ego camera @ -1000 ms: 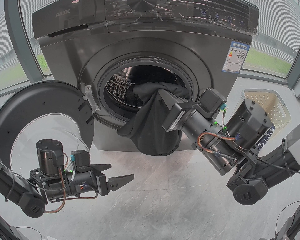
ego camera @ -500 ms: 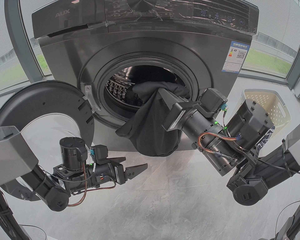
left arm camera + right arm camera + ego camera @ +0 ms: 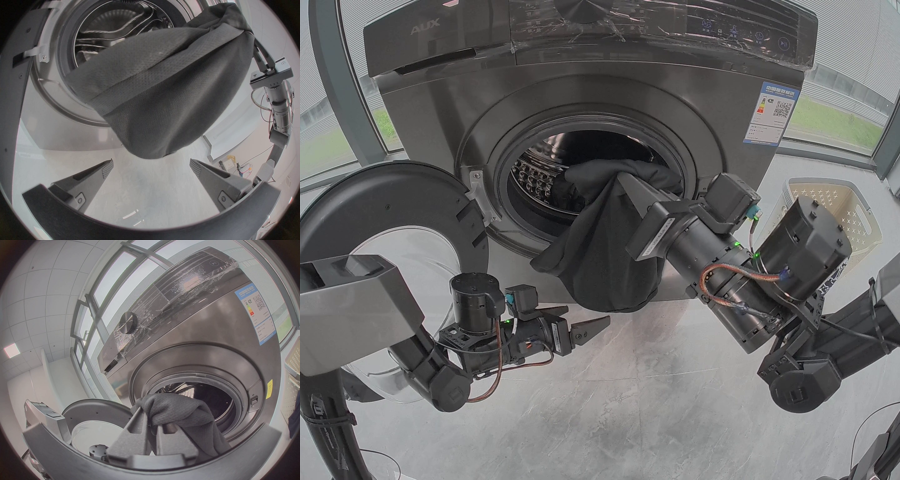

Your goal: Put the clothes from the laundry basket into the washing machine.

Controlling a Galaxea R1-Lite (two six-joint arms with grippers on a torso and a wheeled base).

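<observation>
Low in the left of the head view, the left gripper point(image 3: 589, 314) hung close over the floor point(image 3: 644, 406) with its fingers spread wide and nothing between them. In its wrist view they sat just under the sagging belly of the dark garment point(image 3: 162, 93).

Mid-frame, the right gripper point(image 3: 628, 184) had its fingers pinched tight on a bunched top fold of that garment, right at the mouth of the drum point(image 3: 550, 169). Most of the cloth hung outside, draped down the front of the washing machine point(image 3: 425, 119). How much already lay inside was hard to judge.

The fabric looked a light, limp mesh knit. It would probably sag, fold round whatever lifted it and catch on the rim rather than slide. The free hanging bulge seemed the place to grip, scooped from below or pinched through a thick fold.

The door point(image 3: 394, 200) stood open at left. The laundry basket point(image 3: 844, 206) sat at far right, beside the machine.
</observation>
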